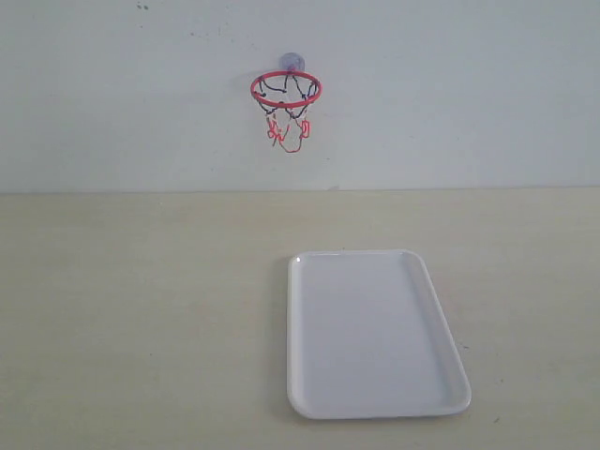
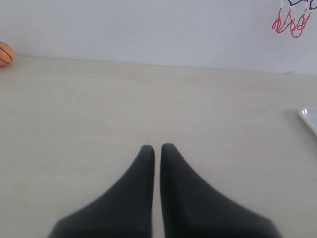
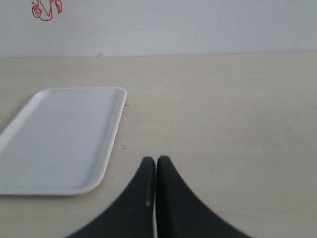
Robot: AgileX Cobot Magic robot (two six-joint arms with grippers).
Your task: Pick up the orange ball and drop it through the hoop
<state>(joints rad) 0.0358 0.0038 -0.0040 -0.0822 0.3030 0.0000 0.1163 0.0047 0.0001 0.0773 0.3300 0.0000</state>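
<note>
- A plain white wall (image 1: 469, 94) rises behind a pale, cream-coloured table (image 1: 141, 309), seen from the exterior camera.
- The hoop (image 1: 286, 89) is fixed high on that wall by a bluish suction cup. Its red rim is level and its black-and-red net hangs free, well above the tabletop.
- A white rectangular tray (image 1: 292, 328) lies flat on the table, in front of the hoop and slightly to the right in the exterior view.
- The orange ball (image 2: 5, 53) shows only in the left wrist view, partly cut off by the picture's edge. It rests on the table where the surface meets the wall, well apart from the hoop and the tray.
- The left gripper (image 2: 157, 148) hangs over bare table with its dark fingers drawn almost together, only a thin slit between the tips, holding nothing. The ball is well away from it.
- The right gripper (image 3: 156, 159) has its fingers pressed together and empty, over bare table just beside the tray's near corner.
- Neither arm appears in the exterior view.
</note>
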